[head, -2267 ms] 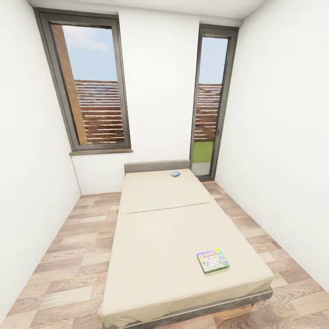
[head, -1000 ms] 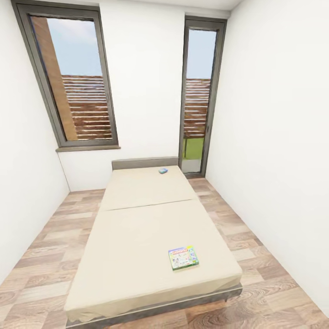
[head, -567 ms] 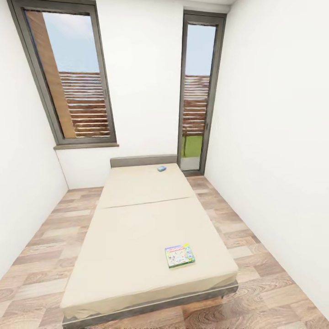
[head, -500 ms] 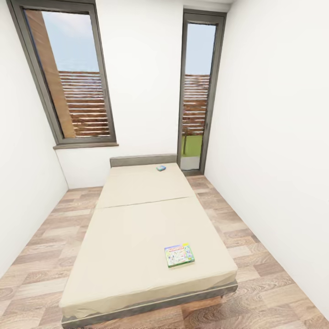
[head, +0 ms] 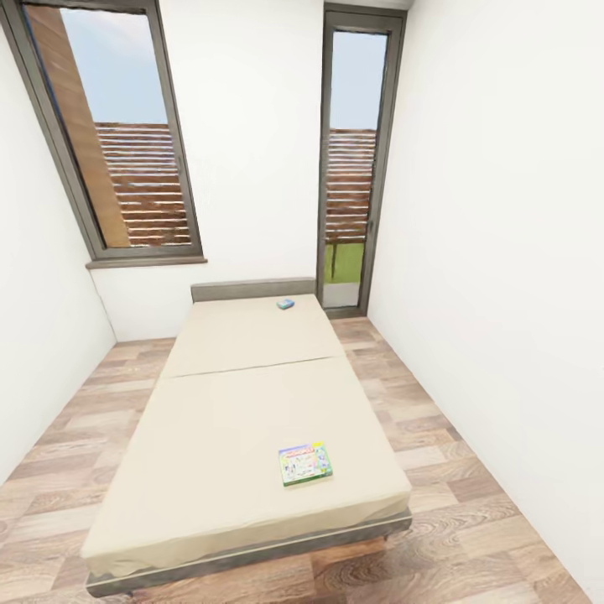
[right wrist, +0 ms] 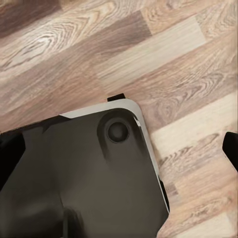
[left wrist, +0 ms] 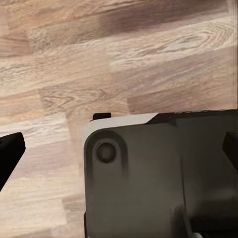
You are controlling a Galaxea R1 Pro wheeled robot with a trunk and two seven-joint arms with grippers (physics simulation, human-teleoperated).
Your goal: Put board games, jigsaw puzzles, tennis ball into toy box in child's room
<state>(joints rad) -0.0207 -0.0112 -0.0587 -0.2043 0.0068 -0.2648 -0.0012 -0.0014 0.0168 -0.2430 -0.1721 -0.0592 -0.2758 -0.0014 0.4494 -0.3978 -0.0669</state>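
The small blue board game (head: 286, 304) at 12 o'clock on the bed (head: 226, 419) is indistinct. The green-edged board game (head: 305, 464) lies at 5 o'clock. Left fingertips (left wrist: 9, 151) and right fingertips (right wrist: 232, 147), over the robot base (left wrist: 158, 173), are spread wide.

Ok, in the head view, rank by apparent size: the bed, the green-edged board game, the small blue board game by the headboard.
1. The bed, by far the largest.
2. The green-edged board game near the foot.
3. The blue board game; it looks smallest, but it lies much farther from the camera, so the two games' true order is unsure.
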